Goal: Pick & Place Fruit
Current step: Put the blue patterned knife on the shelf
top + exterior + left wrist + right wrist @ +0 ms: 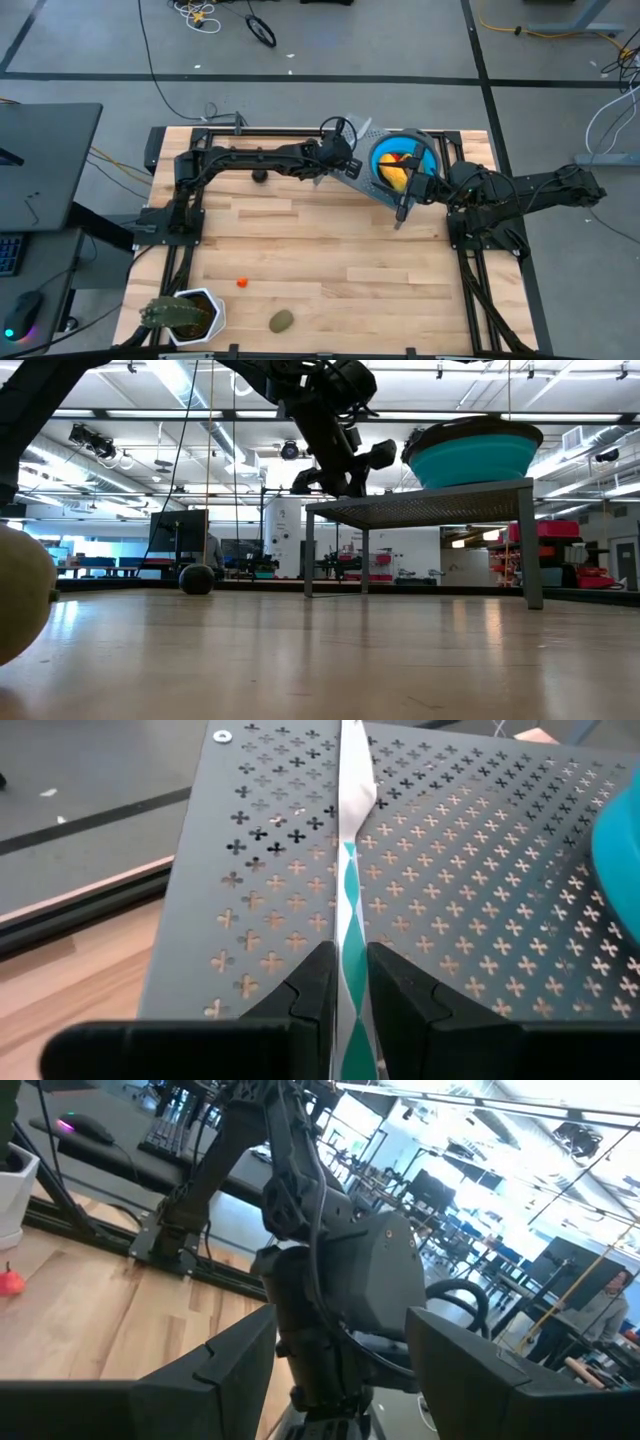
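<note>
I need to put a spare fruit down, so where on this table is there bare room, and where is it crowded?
The widest bare wood runs mid-table, bordered by the perforated stand behind and the orange-red bit, olive oval and potted plant in front. Crowded: around the stand's teal bowl, where the left gripper and right gripper meet.

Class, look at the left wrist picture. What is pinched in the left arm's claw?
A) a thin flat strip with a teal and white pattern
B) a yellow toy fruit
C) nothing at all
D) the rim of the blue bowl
A: in the left wrist view the left claw is closed on a thin teal and white strip that lies over the perforated metal stand; no fruit sits between its fingers.
</note>
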Robot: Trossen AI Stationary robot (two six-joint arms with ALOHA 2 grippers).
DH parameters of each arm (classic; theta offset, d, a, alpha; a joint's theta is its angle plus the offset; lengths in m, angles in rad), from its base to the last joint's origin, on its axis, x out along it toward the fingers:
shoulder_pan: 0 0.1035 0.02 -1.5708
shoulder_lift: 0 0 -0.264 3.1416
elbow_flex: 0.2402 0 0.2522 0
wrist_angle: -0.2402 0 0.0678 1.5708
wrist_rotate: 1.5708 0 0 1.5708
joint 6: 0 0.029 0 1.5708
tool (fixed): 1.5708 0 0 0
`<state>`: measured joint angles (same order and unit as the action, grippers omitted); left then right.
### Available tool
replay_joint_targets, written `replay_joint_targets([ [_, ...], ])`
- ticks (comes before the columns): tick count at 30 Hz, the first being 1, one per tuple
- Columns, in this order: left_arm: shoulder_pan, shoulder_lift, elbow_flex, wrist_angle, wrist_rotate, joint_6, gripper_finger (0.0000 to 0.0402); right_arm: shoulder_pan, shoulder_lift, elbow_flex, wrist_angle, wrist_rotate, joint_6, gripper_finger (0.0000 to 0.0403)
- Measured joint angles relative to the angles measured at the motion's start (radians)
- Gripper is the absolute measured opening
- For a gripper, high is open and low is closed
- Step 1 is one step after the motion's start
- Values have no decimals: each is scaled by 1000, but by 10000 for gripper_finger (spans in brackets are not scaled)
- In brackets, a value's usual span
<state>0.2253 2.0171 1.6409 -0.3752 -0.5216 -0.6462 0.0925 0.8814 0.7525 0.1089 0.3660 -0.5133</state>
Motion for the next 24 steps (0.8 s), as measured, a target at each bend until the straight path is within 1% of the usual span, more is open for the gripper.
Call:
replay_joint_targets([
  [9, -1, -4, -3, 1, -40, 8, 61, 0, 0, 0, -7, 0, 0, 233],
  [18, -3, -5, -3, -5, -35, -30, 61, 0, 0, 0, -8, 0, 0, 233],
  [24, -4, -7, -3, -8, -9, -31, 62, 0, 0, 0, -8, 0, 0, 233],
])
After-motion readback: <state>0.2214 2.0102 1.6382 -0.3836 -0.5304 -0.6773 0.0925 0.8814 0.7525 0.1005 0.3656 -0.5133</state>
